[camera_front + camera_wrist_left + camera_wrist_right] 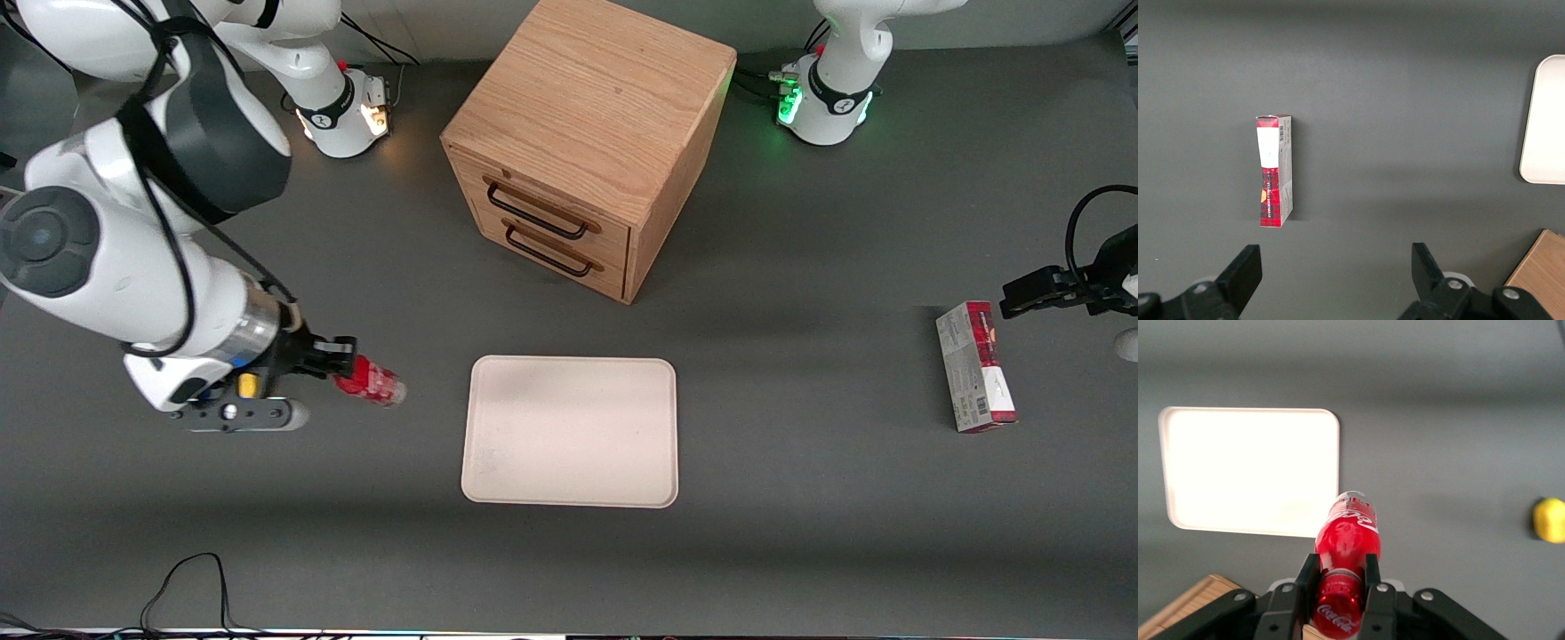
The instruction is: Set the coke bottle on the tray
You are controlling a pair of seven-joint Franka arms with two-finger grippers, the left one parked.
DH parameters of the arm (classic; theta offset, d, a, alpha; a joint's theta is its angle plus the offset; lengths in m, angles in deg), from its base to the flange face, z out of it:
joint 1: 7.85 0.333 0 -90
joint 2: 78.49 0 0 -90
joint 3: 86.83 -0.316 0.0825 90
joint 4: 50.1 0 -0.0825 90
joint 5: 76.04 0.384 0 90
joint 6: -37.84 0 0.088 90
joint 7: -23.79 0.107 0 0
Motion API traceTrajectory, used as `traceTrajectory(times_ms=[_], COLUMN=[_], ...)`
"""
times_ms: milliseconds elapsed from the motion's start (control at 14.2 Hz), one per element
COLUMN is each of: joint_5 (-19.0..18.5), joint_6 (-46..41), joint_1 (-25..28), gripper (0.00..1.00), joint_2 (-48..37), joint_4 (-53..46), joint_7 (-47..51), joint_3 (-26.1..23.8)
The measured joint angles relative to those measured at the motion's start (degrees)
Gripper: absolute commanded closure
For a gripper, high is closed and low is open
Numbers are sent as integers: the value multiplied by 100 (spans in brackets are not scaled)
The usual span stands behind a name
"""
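My right gripper [342, 363] is shut on the capped end of the small red coke bottle [372, 380]. It holds the bottle upright above the table, base pointing down. In the right wrist view the gripper [1339, 577] has its black fingers [1305, 577] pressed on both sides of the bottle [1348, 533]. The cream tray [570, 431] lies flat beside the bottle, a short way toward the parked arm's end, and it is bare. It also shows in the right wrist view [1251, 470].
A wooden drawer cabinet [587, 142] stands farther from the front camera than the tray. A red-and-grey carton [975, 366] lies toward the parked arm's end of the table. A yellow lemon-like lump [1549, 519] shows in the right wrist view.
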Motion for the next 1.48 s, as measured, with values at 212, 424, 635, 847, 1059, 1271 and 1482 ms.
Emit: traceTrajectory(times_ms=[212,424,635,847,1059,1271,1482], joint_5=[-504,-1134,-1499,-1611,-1629,-1715,-1697], joint_6=[895,1531,1922,2195,2258,2464,2540], joint_1=[128,541,812,825,814,842,849], gripper=[100,100,100,100,0,0,0], joint_2=[576,1315,1835,2070,2085,2092,1980], joint_4=[-2,-6,-11,-17,-68,-66,-61], joint_7=[523,860,927,927,924,927,927], joint_3=[-274,-284,-247,-149,-100,17,39])
